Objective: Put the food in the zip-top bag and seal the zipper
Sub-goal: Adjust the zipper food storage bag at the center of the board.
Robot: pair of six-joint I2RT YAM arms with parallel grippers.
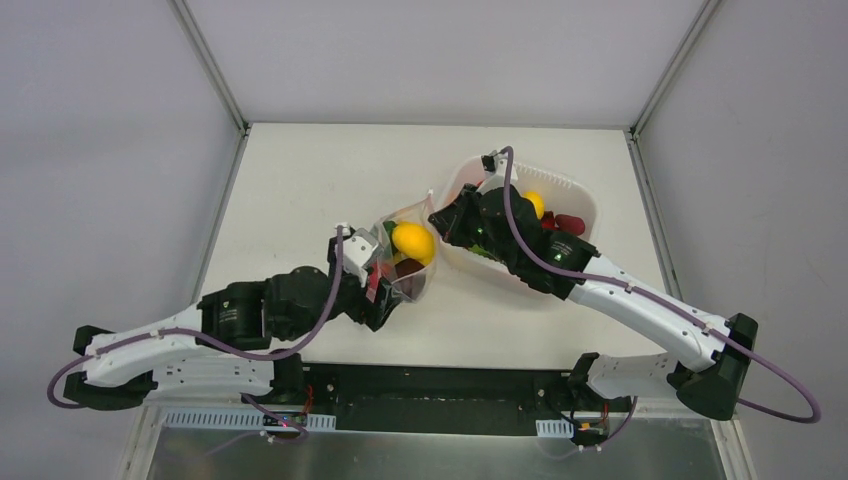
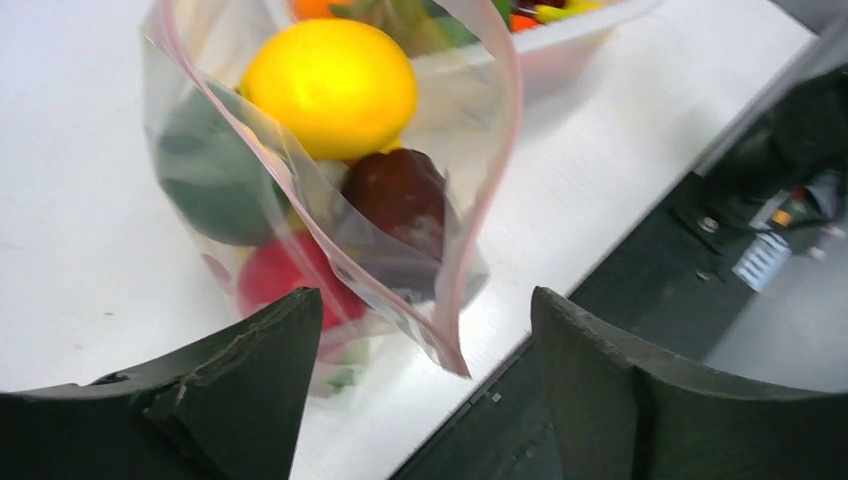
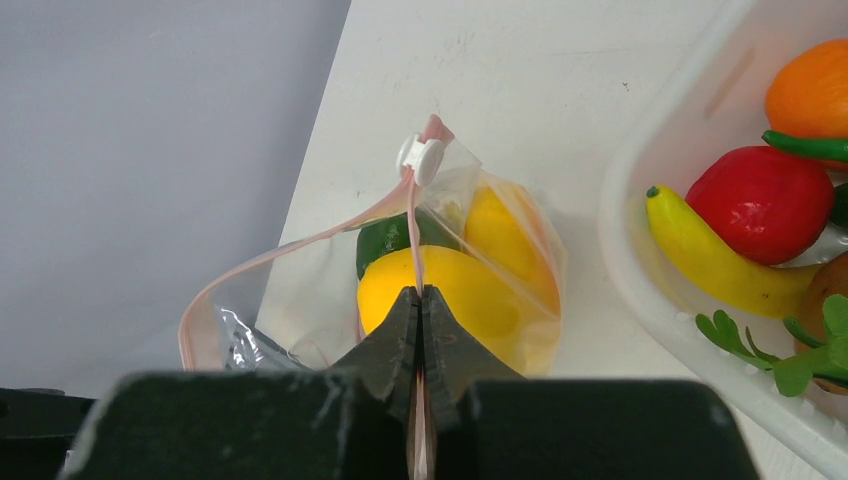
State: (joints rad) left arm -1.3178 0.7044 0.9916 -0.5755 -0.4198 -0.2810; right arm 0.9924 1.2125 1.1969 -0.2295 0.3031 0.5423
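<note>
While the right end effector (image 3: 420,295) is pinched fully closed on one lip of the narrow pink-red zipper strip (image 3: 412,225), that lip runs straight ahead from its fingertips to the small white plastic slider (image 3: 422,158); the other lip curves off to the left, so the mouth gapes. The clear thin zip-top bag (image 3: 300,300) stands bunched on the white worktop (image 1: 300,180), holding a glossy yellow toy lemon (image 2: 330,85), a dark purple piece (image 2: 400,195), a red one (image 2: 285,280) and a green one (image 2: 205,180). The left end effector (image 2: 425,295) is spread wide and grips nothing; the bag's near mouth corner hangs between its fingers. Sealing probably means drawing the strip taut along this axis. The white plastic basket (image 3: 650,200), with more toy food in it, sits just beside the bag, so room that way is tight.
</note>
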